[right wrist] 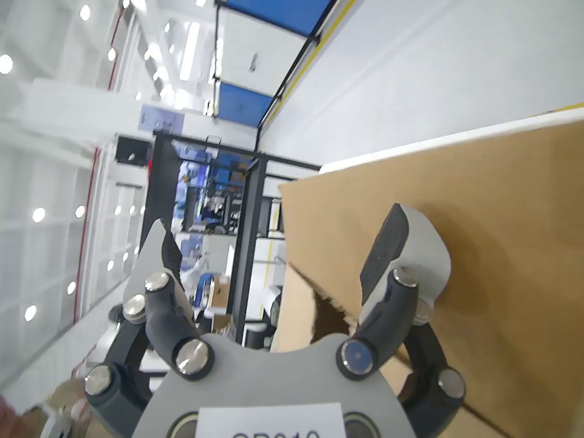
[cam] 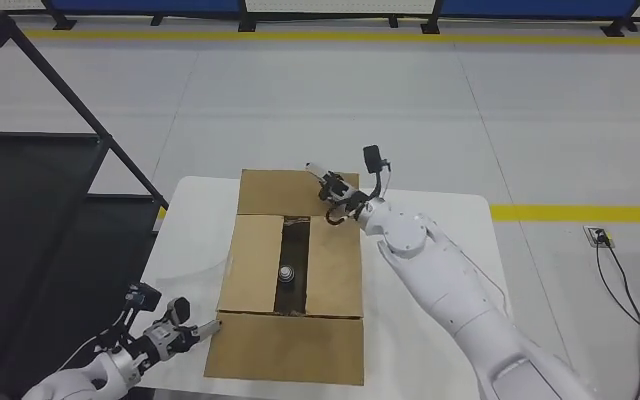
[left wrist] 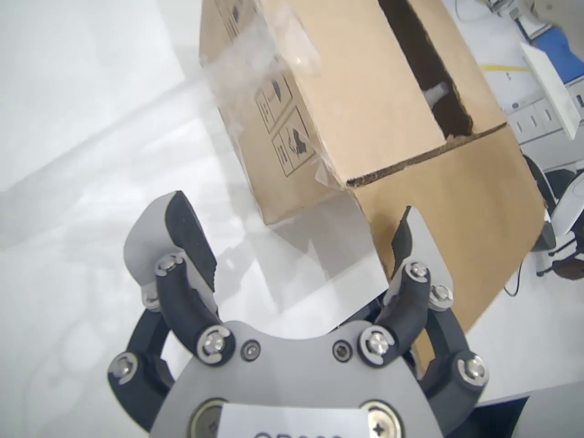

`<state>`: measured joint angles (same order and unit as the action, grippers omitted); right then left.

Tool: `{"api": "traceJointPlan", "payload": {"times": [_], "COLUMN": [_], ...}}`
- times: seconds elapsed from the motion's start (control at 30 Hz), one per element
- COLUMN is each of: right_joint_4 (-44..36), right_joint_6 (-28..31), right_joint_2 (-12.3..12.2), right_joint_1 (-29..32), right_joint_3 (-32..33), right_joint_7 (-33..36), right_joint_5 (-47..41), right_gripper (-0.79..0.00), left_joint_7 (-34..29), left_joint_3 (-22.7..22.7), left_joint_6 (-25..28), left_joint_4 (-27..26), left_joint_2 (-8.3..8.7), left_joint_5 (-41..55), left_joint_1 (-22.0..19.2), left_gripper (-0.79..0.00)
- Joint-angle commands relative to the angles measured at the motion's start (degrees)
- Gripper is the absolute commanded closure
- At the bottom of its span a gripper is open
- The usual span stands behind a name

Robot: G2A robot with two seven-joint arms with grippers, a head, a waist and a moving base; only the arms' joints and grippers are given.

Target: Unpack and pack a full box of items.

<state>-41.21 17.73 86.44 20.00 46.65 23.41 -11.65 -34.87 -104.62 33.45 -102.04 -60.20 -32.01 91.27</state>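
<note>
Top view: the cardboard box (cam: 255, 265) sits mid-bench (cam: 200, 230), its top flaps parted over a dark gap. Left wrist view — the left gripper (left wrist: 296, 211), fingers apart, is near the box's corner. Right wrist view — the right gripper (right wrist: 278, 223), fingers apart, hovers at a flap's edge.

from above, looking down over the whole table (cam: 195, 230); from each wrist, close against opposite ends of the box (cam: 290, 290), shared by all.
</note>
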Motion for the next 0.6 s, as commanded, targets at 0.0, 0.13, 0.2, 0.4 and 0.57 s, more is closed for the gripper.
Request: {"api": "traceJointPlan", "payload": {"times": [0.0, 0.13, 0.2, 0.4, 0.57], "right_joint_4": [-3.63, -10.40, -12.83, -14.12, -11.06], "right_joint_6": [-0.28, -4.06, -6.15, -9.98, -10.93], "right_joint_2": [-0.59, -1.40, -1.52, -1.02, 0.49], "right_joint_1": [1.39, 4.63, 5.97, 7.13, 5.78], "right_joint_3": [0.01, -1.11, -2.07, -2.79, -3.97], "right_joint_7": [4.46, 8.14, 9.32, 11.19, 12.92], "right_joint_5": [1.77, 7.62, 10.31, 10.59, 7.79], "right_gripper": [-0.785, -0.785, -0.785, -0.785, -0.785], "left_joint_7": [0.40, 2.22, 3.71, 9.49, 12.02], "left_joint_3": [-1.55, -3.23, -2.92, -0.47, 0.51], "left_joint_6": [-0.03, -1.06, -2.24, -7.46, -7.24], "left_joint_4": [-0.62, -1.98, -2.50, -3.63, -4.60], "left_joint_2": [0.14, 0.27, 0.20, -0.16, -0.28], "left_joint_5": [0.87, -0.61, -2.23, -10.47, -12.27], "left_joint_1": [0.72, 1.79, 2.37, 3.22, 4.36], "left_gripper": [-0.785, -0.785, -0.785, -0.785, -0.785]}}
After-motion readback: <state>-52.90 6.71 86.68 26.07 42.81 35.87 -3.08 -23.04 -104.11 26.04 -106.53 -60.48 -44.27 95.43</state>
